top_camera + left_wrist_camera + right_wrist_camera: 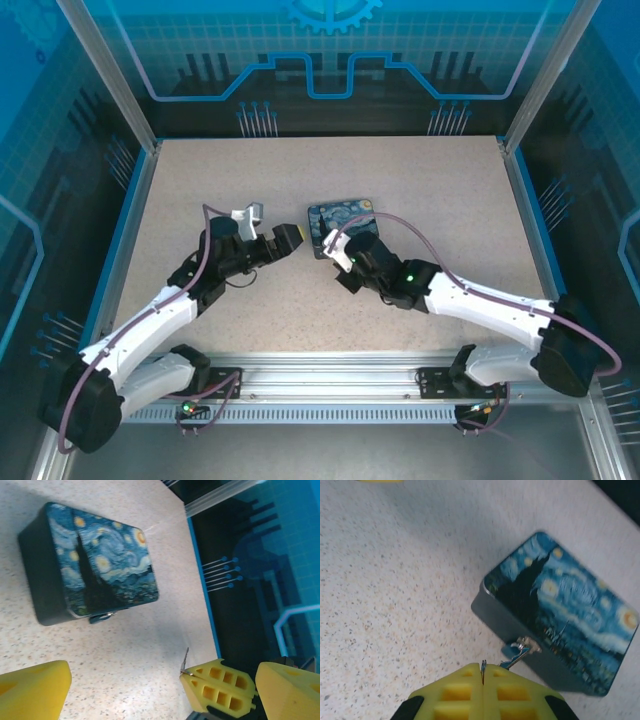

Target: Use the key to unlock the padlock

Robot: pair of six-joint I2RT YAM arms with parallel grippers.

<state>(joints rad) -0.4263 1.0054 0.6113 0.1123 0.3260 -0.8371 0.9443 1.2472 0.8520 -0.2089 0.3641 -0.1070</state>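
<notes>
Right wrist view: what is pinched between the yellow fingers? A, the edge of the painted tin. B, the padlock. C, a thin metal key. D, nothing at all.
C: the key pokes out as a thin metal sliver from the shut right gripper, apart from the padlock.

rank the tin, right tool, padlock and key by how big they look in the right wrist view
1. painted tin
2. right tool, cropped and nearest the camera, so inflated
3. padlock
4. key, a sliver pinched in the tool
</notes>
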